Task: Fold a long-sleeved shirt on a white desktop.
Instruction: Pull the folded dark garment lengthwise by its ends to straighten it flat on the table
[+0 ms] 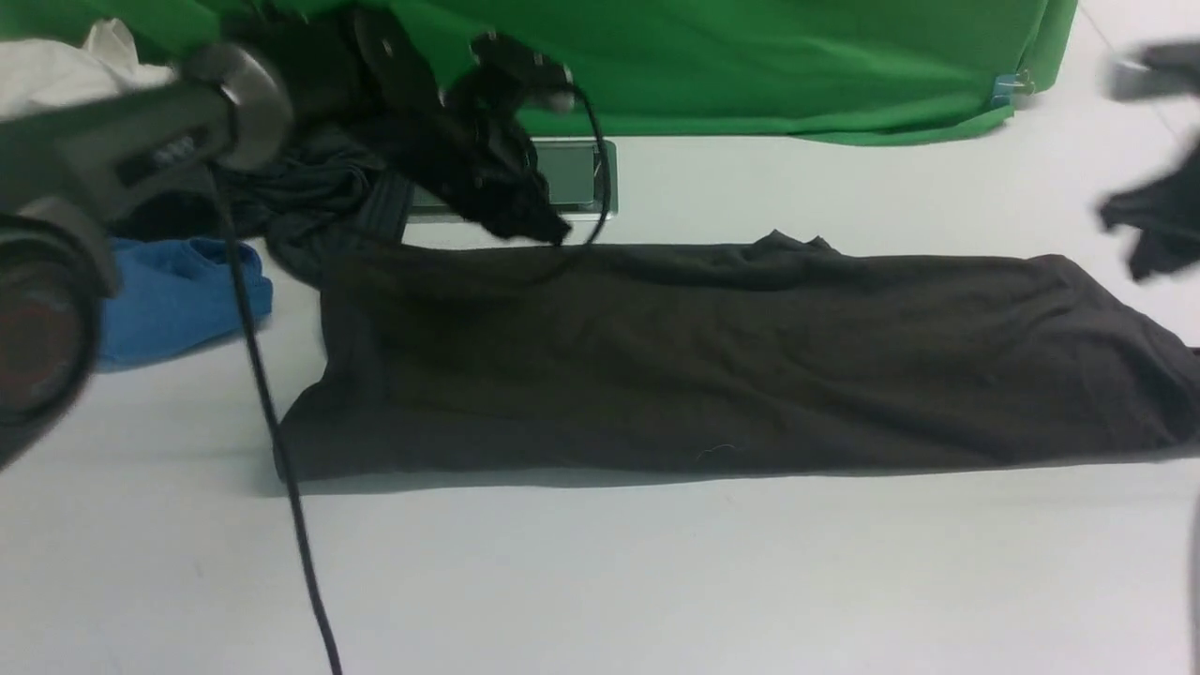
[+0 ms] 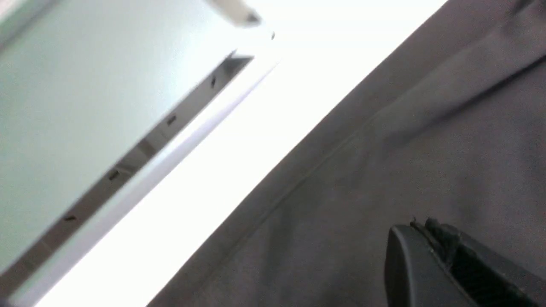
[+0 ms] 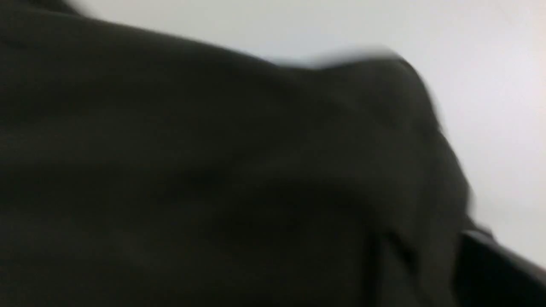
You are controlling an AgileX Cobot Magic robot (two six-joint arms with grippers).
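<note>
The long-sleeved shirt point(image 1: 731, 356), dark brownish-black, lies folded into a long flat band across the white desktop point(image 1: 656, 581). My left gripper point(image 1: 539, 230) hovers over the band's far left edge. In the left wrist view its jaws point(image 2: 420, 226) are shut tip to tip above the flat shirt point(image 2: 426, 149), and no cloth shows between them. My right gripper point(image 1: 1144, 234) is a dark blur above the band's right end. The right wrist view is blurred and filled by the shirt point(image 3: 213, 170), with only one finger point(image 3: 495, 268) showing, so its opening cannot be made out.
A metal-framed cable hatch point(image 1: 572, 178) sits just behind the left gripper. A dark teal-grey garment point(image 1: 300, 197), a blue garment point(image 1: 178, 291) and a white cloth point(image 1: 56, 66) lie at the back left. A green backdrop point(image 1: 750, 66) closes the far side. A black cable point(image 1: 281, 450) hangs across the shirt's left end.
</note>
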